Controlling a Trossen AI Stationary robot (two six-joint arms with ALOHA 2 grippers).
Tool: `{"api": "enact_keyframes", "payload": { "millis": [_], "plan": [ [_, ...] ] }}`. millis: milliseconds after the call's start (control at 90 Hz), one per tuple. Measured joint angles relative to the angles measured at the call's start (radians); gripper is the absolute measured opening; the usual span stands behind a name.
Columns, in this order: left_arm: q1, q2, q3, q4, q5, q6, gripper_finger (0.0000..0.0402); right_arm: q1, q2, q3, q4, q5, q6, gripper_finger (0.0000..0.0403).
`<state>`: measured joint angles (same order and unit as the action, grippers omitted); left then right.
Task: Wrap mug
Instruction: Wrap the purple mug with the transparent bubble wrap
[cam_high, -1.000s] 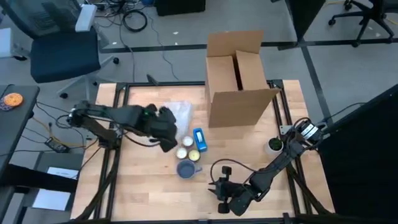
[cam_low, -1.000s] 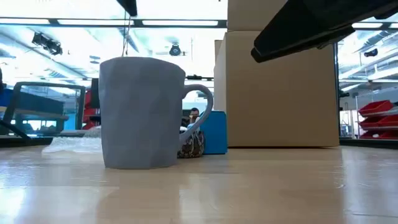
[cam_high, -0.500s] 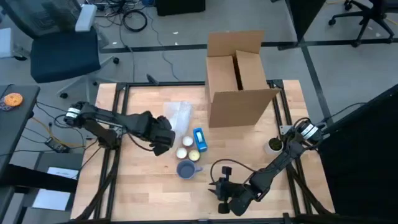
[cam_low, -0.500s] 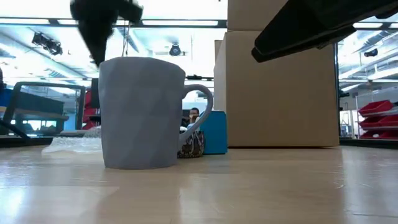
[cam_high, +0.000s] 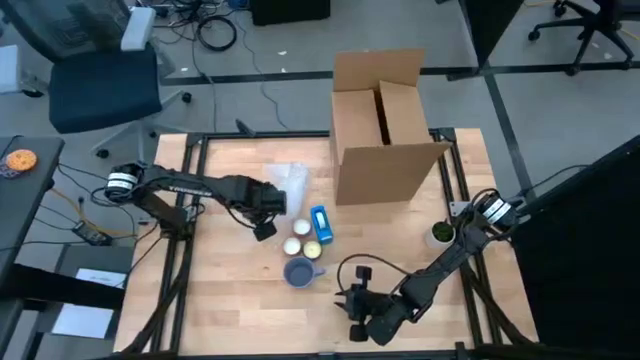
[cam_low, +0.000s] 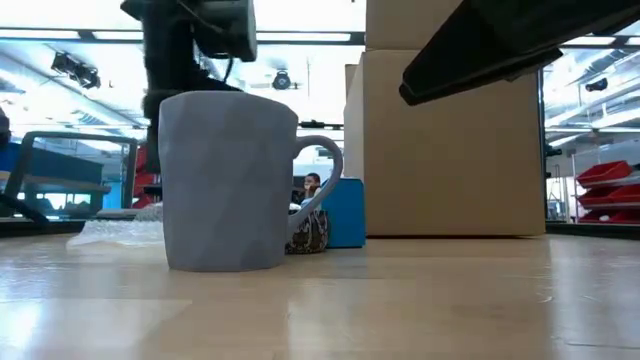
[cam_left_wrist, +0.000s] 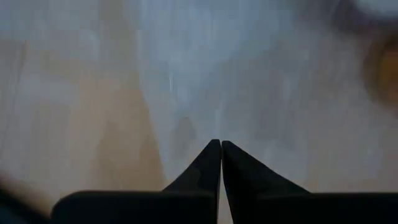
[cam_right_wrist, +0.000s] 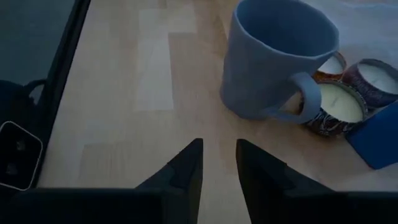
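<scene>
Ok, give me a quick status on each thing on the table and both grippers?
Mug: upright, unwrapped, handle toward the candles.
Bubble wrap: lying flat, not around the mug.
Three candles: upright, open-topped.
Blue box: lying beside the candles.
Cardboard box: open, flaps up.
Left gripper: shut, over the bubble wrap.
Right gripper: slightly open, empty, pointed at the mug.

Low view: faceted blue-grey ceramic mug (cam_low: 228, 182) hides most of patterned candle jar (cam_low: 312, 232) behind; left wrist view blurred.

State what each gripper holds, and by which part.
Neither holds anything: the left gripper is shut empty above the bubble wrap; the right gripper is open short of the mug.
</scene>
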<state>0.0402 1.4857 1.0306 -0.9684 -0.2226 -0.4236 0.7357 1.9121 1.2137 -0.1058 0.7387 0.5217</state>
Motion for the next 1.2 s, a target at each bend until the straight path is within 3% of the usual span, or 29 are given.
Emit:
{"api": "enact_keyframes", "payload": {
  "millis": [189, 433, 656, 811, 1033, 1122, 1200],
  "plan": [
    [0.041, 0.0, 0.015, 0.046, 0.028, -0.021, 0.003, 0.0, 0.0, 0.0, -0.001, 0.0, 0.0, 0.0073],
    [0.059, 0.006, 0.013, 0.116, -0.065, 0.023, 0.0117, 0.0, 0.0, 0.0, -0.001, -0.001, 0.0, 0.0073],
    [0.056, 0.033, -0.008, 0.217, -0.017, 0.081, 0.0155, 0.0, 0.0, 0.0, -0.002, -0.001, -0.002, 0.0073],
    [0.056, 0.071, -0.008, 0.217, -0.023, 0.083, 0.0158, 0.0, 0.0, 0.0, -0.003, -0.001, -0.002, 0.0073],
    [0.058, 0.141, -0.008, 0.228, -0.173, 0.108, 0.0153, 0.0, 0.0, 0.0, -0.004, -0.001, -0.002, 0.0073],
    [0.058, 0.161, -0.008, 0.239, -0.162, 0.109, 0.0127, -0.001, 0.0, 0.0, -0.004, -0.001, -0.002, 0.0073],
    [0.058, 0.173, -0.008, 0.237, -0.158, 0.109, 0.0081, -0.003, 0.0, 0.0, -0.005, -0.001, -0.002, 0.0073]
  ]
}}
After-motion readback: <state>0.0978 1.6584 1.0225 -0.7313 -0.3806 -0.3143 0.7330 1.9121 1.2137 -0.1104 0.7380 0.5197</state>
